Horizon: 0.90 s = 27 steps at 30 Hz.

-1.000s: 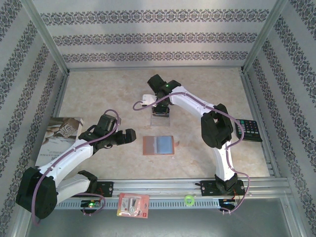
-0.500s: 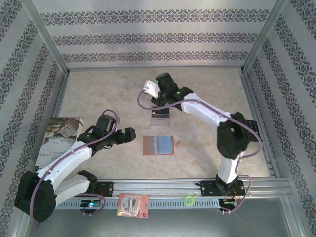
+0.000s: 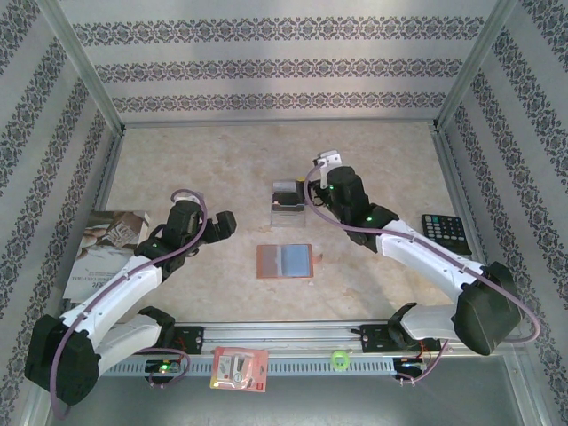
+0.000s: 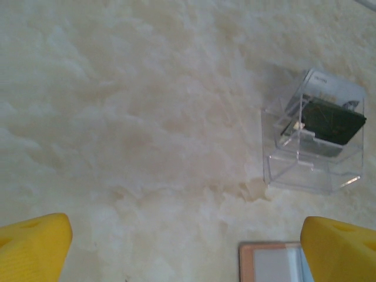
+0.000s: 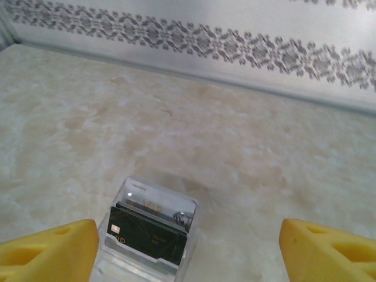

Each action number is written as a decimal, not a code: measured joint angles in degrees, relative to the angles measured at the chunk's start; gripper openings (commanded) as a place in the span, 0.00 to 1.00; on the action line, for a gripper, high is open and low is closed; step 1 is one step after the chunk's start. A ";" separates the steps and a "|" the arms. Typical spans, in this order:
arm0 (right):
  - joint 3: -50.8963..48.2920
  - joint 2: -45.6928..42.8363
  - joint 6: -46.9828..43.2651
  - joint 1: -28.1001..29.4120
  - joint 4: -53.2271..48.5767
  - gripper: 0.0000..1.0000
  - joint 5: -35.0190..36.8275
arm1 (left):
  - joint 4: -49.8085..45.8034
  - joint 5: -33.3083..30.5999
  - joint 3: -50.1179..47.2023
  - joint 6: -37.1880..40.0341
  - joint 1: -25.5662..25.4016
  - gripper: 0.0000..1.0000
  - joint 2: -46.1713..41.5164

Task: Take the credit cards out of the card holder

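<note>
The card holder (image 3: 263, 262), a flat reddish-brown wallet with a grey-blue panel, lies open at the table's middle; its corner (image 4: 247, 265) shows in the left wrist view. Behind it stands a clear plastic stand (image 3: 286, 197) with two credit cards upright inside, a black one (image 5: 150, 235) in front of a silvery one (image 5: 157, 202). My right gripper (image 3: 311, 193) hangs open just right of the stand, its fingertips wide apart and nothing between them (image 5: 188, 252). My left gripper (image 3: 224, 222) is open and empty, left of the wallet (image 4: 188, 252).
A black calculator (image 3: 445, 232) lies at the right edge. A printed magazine (image 3: 106, 248) lies at the left. A red-and-white packet (image 3: 240, 368) and a green ring (image 3: 339, 358) sit on the front rail. Patterned walls enclose the table.
My right gripper has opened and pulled back from over the clear stand, toward the right and upward. The left gripper has edged a little forward.
</note>
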 measured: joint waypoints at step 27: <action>-18.32 -18.62 2.60 -20.70 -1.68 0.98 21.66 | 62.88 -8.11 -13.73 35.47 18.78 0.99 33.90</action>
